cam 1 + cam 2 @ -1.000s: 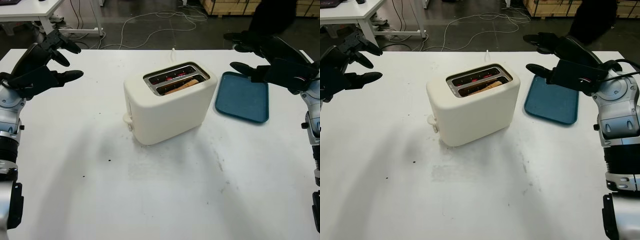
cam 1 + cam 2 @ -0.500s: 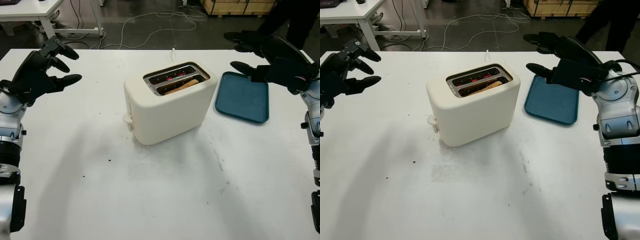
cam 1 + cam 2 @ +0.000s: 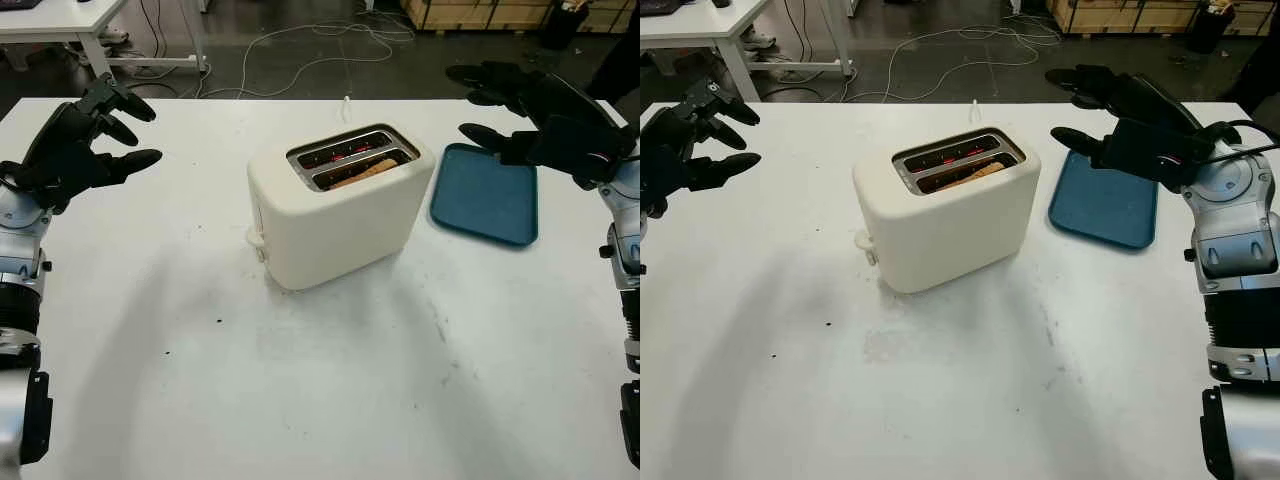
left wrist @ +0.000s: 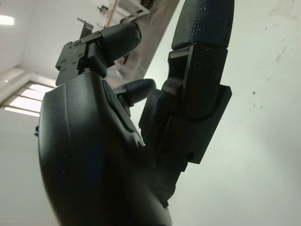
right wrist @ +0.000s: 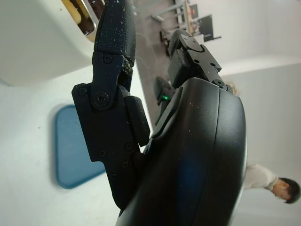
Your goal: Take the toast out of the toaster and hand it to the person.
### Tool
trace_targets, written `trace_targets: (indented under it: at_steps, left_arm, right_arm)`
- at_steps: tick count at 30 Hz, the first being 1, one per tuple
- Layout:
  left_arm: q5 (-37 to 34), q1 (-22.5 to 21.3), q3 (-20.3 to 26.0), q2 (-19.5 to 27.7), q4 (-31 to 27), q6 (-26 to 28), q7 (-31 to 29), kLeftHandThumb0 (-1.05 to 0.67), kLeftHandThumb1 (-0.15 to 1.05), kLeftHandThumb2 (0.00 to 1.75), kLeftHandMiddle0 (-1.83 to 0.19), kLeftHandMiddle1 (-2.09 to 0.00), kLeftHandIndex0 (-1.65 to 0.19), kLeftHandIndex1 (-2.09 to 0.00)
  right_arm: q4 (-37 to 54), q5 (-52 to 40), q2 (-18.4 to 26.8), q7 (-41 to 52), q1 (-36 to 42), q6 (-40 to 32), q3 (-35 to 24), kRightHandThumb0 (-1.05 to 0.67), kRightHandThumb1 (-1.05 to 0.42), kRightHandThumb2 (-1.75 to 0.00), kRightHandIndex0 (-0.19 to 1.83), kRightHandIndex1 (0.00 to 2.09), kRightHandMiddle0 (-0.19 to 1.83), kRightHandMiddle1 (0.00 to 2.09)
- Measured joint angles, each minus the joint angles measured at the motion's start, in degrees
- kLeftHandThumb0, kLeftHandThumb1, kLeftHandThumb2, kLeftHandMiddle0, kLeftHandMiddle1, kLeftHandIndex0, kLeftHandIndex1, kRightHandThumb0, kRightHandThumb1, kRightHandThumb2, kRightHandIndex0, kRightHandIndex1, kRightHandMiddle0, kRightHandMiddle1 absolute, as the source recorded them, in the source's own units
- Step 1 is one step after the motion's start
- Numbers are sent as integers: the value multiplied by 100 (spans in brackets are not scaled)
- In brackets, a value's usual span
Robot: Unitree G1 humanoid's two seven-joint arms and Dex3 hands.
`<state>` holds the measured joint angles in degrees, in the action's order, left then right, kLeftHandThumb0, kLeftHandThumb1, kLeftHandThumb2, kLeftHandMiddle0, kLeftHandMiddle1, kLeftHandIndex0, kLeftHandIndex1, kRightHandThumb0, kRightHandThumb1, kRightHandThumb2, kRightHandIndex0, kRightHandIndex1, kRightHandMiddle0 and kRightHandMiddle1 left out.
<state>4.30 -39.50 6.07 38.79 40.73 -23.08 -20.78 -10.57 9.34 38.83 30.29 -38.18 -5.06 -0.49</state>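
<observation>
The toast (image 3: pixel 362 170) sat down in the nearer slot of the cream toaster (image 3: pixel 338 205), only its top edge showing; the toaster stood at the middle of the white worktop (image 3: pixel 320 380). Just beside it, to the right, lay a blue tray (image 3: pixel 487 196). The right hand (image 3: pixel 540 115) hung above the tray's far edge — open, holding nothing. The left hand (image 3: pixel 75 145) was raised over the worktop's far left, well apart from the toaster, also open. A person (image 5: pixel 277 186) showed in the right wrist view.
</observation>
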Motion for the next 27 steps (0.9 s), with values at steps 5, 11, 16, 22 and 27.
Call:
trace_targets:
  at_steps: [5,11,16,22,27]
  left_arm:
    - [10,-12,-23,0,0,-2,0,-105,92,23,0,-175,0,-152]
    - [9,-14,-41,0,-7,15,-16,-105,92,21,0,-174,0,-150]
    - [9,-14,-41,0,-17,38,-14,-105,92,21,0,-174,0,-150]
    - [9,-14,-40,0,-80,86,-12,-105,92,21,0,-175,0,-150]
    - [9,-14,-40,0,-107,111,-10,-105,92,21,0,-175,0,-151]
  right_arm:
    - [1,10,0,-2,0,0,0,-85,-92,-51,2,63,32,2]
    - [10,12,0,-2,-1,0,3,-84,-92,-52,1,64,32,1]
    - [1,12,0,-2,-3,10,5,-83,-92,-52,0,65,32,1]
    - [-73,10,0,-1,-20,10,11,-86,-92,-52,0,64,32,1]
    - [-89,3,-1,-1,-20,10,11,-85,-92,-51,0,64,31,1]
